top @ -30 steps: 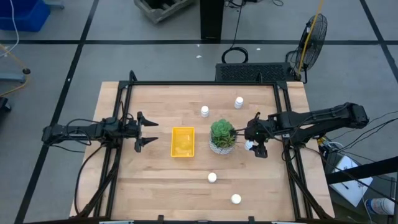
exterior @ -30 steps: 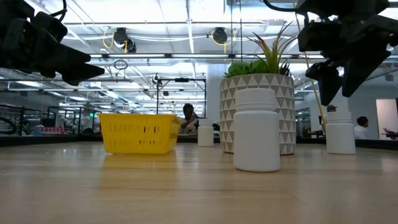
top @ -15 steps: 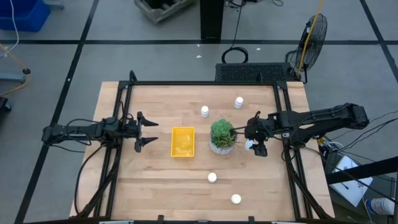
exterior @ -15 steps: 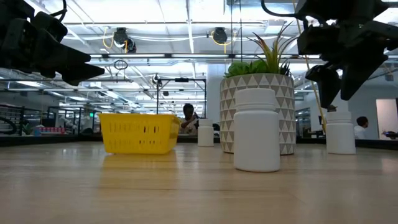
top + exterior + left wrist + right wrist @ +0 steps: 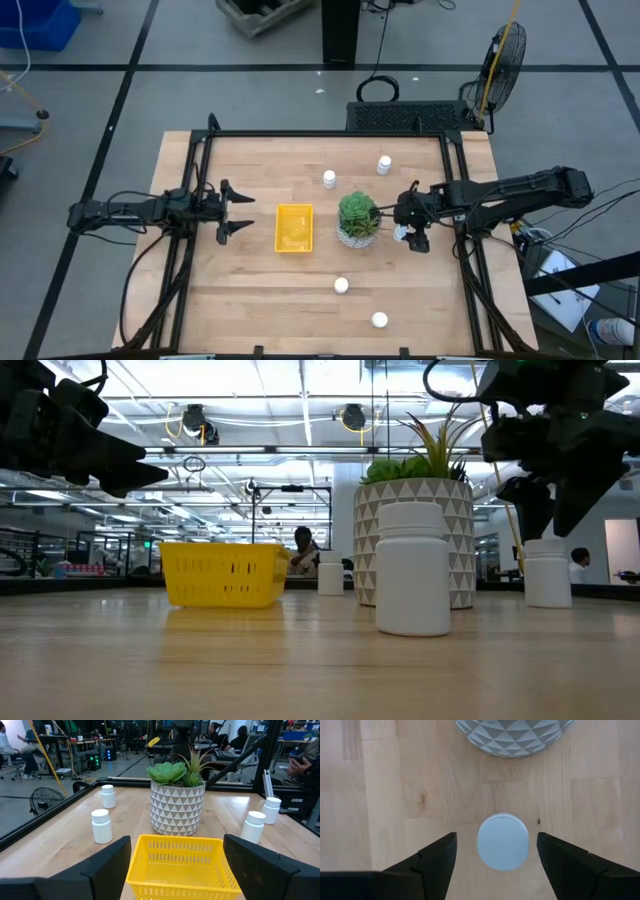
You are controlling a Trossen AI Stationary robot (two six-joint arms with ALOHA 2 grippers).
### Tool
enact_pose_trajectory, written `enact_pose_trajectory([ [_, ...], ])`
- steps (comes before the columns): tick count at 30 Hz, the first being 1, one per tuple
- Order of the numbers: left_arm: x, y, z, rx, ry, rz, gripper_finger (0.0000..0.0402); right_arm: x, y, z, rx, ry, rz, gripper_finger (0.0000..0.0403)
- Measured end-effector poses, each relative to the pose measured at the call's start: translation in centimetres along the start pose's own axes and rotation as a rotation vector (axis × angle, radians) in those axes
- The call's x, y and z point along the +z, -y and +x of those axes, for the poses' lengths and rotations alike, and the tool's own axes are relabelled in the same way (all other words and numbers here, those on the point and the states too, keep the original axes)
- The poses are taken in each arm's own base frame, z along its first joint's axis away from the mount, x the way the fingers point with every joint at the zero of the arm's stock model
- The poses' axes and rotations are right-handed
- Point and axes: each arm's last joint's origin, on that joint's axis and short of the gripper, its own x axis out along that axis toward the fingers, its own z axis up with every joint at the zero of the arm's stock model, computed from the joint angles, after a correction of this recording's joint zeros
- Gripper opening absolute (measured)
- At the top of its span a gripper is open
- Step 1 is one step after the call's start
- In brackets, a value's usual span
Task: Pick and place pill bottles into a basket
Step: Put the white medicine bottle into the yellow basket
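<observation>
The yellow basket stands mid-table, with the potted plant to its right. My right gripper is open and points steeply down just right of the plant. It hangs over an upright white pill bottle, one finger on either side of the cap without touching it. In the low view the bottle stands on its base under the fingers. Other bottles stand upright at the far side and near side. My left gripper waits open and level, left of the basket.
The plant's patterned pot stands close beside the bottle under my right gripper. A black frame rail runs round the table's far edge and sides. Bare wood lies between the basket and the near bottles.
My right gripper has sunk a little toward the bottle beneath it, still open. The bottles, basket and left arm have kept still.
</observation>
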Motion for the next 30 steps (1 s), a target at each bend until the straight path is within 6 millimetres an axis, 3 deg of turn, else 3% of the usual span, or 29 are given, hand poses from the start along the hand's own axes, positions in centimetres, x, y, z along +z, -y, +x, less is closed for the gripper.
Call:
enact_pose_trajectory([
  [24,0.0,0.0,0.0,0.0,0.0,0.0,0.032,-0.5,0.3,1.2,-0.022,0.033,0.02,0.0269],
  [30,0.0,0.0,0.0,0.0,0.0,0.0,0.0323,-1.1,0.4,1.8,-0.025,0.012,0.029,0.0251],
])
